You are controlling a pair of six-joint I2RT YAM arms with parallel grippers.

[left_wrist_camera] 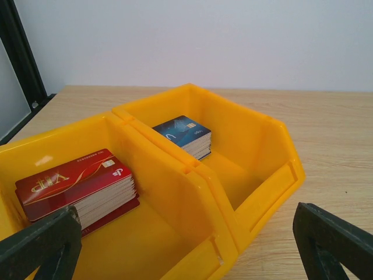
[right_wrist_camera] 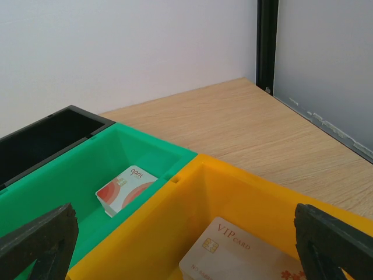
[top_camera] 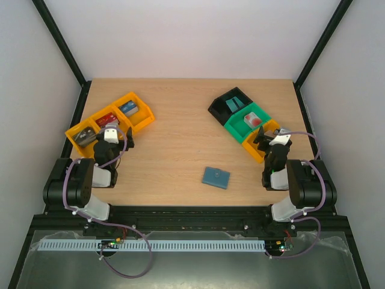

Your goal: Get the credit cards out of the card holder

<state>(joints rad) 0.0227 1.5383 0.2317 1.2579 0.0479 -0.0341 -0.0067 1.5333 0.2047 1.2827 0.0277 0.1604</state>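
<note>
Light wood surface (top_camera: 180,141), white walls on three sides, black frame posts in the corners. You'll find the card holder (top_camera: 216,177) lying flat and closed on the bare wood, toward the near edge and a bit right of centre. It is between the two arms and touches nothing. Its inside is hidden.

Your left end effector (left_wrist_camera: 186,239) has its jaws spread wide with nothing between them. Its dark fingers (left_wrist_camera: 41,248) sit in the bottom corners of the left wrist view. It is at the near side of the orange trays (top_camera: 144,120), a row of three on the far left. The middle tray holds a red card stack (left_wrist_camera: 76,186), the farthest a blue card stack (left_wrist_camera: 183,135), and the nearest a grey stack (top_camera: 87,137).

Your right end effector (right_wrist_camera: 186,245) is also wide open and empty, at the right-hand row of trays. In that row the black tray (top_camera: 215,108) is farthest, the green tray (top_camera: 236,129) is in the middle and the single orange tray (top_camera: 252,150) is nearest. The green tray holds a white card with a red-orange pattern (right_wrist_camera: 125,188). The single orange tray holds a beige VIP card (right_wrist_camera: 233,254). A teal item (top_camera: 233,103) shows in the black tray from the top view, and you can't tell what it is.

Both end effectors are well apart from the card holder.
</note>
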